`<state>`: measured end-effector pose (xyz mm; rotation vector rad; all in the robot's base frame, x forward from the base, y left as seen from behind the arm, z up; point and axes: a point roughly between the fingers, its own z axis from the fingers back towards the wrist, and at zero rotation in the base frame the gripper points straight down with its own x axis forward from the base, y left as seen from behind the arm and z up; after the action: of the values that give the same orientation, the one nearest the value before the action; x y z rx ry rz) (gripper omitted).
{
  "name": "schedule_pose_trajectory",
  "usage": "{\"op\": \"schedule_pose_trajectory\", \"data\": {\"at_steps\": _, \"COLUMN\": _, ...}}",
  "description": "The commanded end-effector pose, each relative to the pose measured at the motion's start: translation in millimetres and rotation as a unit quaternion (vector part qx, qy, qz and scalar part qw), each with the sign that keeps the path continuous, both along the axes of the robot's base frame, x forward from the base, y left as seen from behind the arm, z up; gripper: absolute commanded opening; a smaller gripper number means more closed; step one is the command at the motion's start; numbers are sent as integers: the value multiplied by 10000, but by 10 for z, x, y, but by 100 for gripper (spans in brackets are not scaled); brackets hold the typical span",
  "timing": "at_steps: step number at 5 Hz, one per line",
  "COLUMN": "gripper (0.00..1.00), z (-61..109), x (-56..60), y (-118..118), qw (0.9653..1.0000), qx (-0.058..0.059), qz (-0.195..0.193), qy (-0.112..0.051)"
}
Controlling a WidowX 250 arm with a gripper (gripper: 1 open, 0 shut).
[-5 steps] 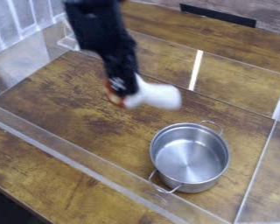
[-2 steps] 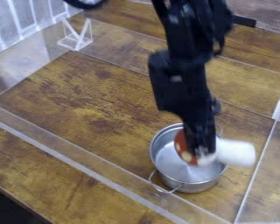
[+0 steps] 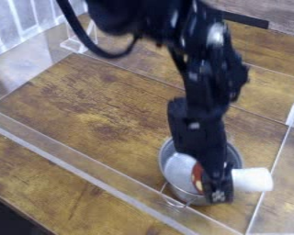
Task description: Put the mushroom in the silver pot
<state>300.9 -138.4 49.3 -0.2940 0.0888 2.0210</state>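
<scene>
The silver pot stands on the wooden table at the lower right, with one loop handle at its near rim. My gripper reaches steeply down into the pot's right half. The mushroom lies crosswise at the fingertips: its white stem sticks out to the right over the pot's rim, and its reddish-brown cap shows on the left, inside the pot. The fingers look shut on the mushroom, though the picture is blurred. The arm hides most of the pot's far side.
A clear plastic wall rings the wooden work area, and its right side runs close past the pot. A clear stand sits at the far left corner.
The arm has swung from the middle of the table to the lower right and come down, carrying the mushroom from above the table into the pot's mouth.
</scene>
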Motion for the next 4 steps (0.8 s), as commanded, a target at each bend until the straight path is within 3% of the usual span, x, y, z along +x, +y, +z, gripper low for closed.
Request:
{"op": "schedule_pose_trajectory", "data": {"at_steps": 1, "gripper": 100, "z": -90, "x": 74, "y": -96, "qw": 9993, "qx": -198, "qz": -98, "qy": -309}}
{"op": "schedule_pose_trajectory", "data": {"at_steps": 2, "gripper": 0, "z": -104, "x": 239, "y": -67, "qw": 9986, "qx": -332, "qz": -218, "qy": -349}}
{"op": "schedule_pose_trajectory", "data": {"at_steps": 3, "gripper": 100, "z": 46, "x": 188, "y": 4, "qw": 9993, "qx": -283, "qz": -102, "qy": -241}}
{"op": "schedule_pose_trajectory", "data": {"at_steps": 4, "gripper": 100, "z": 201, "x": 146, "y": 64, "qw": 9996, "qx": -239, "qz": -6, "qy": -146}}
